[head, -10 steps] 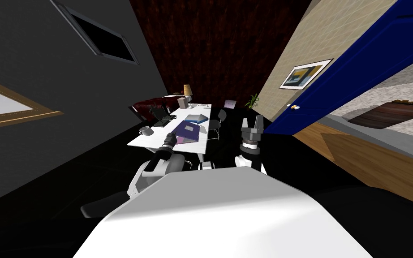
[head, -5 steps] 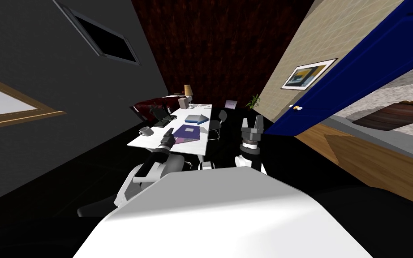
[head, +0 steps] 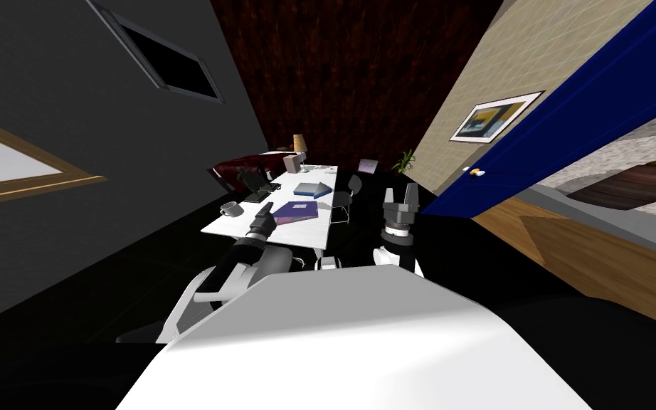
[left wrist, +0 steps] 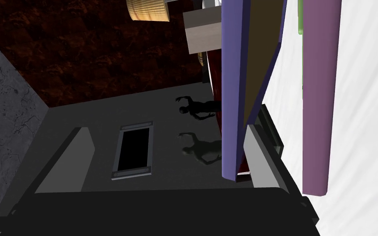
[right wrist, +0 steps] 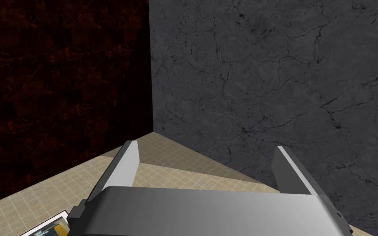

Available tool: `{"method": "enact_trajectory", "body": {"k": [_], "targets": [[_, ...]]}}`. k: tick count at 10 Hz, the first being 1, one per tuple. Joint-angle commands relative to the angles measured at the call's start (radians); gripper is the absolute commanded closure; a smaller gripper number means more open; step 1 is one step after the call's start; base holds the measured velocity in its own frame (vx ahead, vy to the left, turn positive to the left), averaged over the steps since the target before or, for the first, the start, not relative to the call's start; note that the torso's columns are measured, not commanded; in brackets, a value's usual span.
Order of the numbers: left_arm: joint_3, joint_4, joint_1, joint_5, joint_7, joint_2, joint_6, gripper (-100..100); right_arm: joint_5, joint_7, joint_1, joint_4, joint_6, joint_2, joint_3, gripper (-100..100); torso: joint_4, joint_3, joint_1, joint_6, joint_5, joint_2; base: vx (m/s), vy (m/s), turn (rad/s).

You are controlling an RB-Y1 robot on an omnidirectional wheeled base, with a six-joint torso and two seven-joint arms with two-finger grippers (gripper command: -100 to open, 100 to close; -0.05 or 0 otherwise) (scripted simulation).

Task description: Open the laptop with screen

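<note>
The white table is stretching away ahead, and the laptop is lying on its near half, a thin violet slab close to the table's near edge. Through the left wrist camera the laptop is showing edge-on, with a violet rim and a dull brown broad face turning toward the tabletop. A mauve slab is running alongside it, nearer the white surface, and I cannot tell whether that is the laptop's base or a separate thing. The far ends of both are being cut off by the frame. The left gripper is hovering at the laptop's left side with its jaws standing wide. The violet edge is sitting between the fingers, just beside one and well apart from the other, and whether it is touching is too close to call. The right gripper is hanging raised to the right of the table, its jaws spread wide too. A grey-blue box is lying beyond the laptop, apart from it. A pale mug is sitting near the table's left edge, with bare tabletop lying between it and the laptop.
</note>
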Motion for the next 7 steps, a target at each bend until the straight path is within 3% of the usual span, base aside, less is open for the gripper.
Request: {"method": "enact_trajectory", "body": {"k": [1,2,7], "targets": [[-0.002,-0.028,0.011,-0.001,0.002,0.002,0.015,-100,0.0,0.0,0.0,0.0,0.0,0.0,0.0,0,0.0,0.0,0.0,0.0,0.0,0.001,0.0,0.0,0.0],[-0.003,-0.031,0.013,-0.001,0.003,0.002,0.019,0,0.0,0.0,0.0,0.0,0.0,0.0,0.0,0,0.0,0.0,0.0,0.0,0.0,0.0,0.0,0.0,0.0],[-0.004,-0.03,0.012,0.0,0.003,0.002,0.019,0,0.0,0.0,0.0,0.0,0.0,0.0,0.0,0,-0.001,0.0,0.002,0.0,0.001,-0.001,0.0,0.0,0.0]]}}
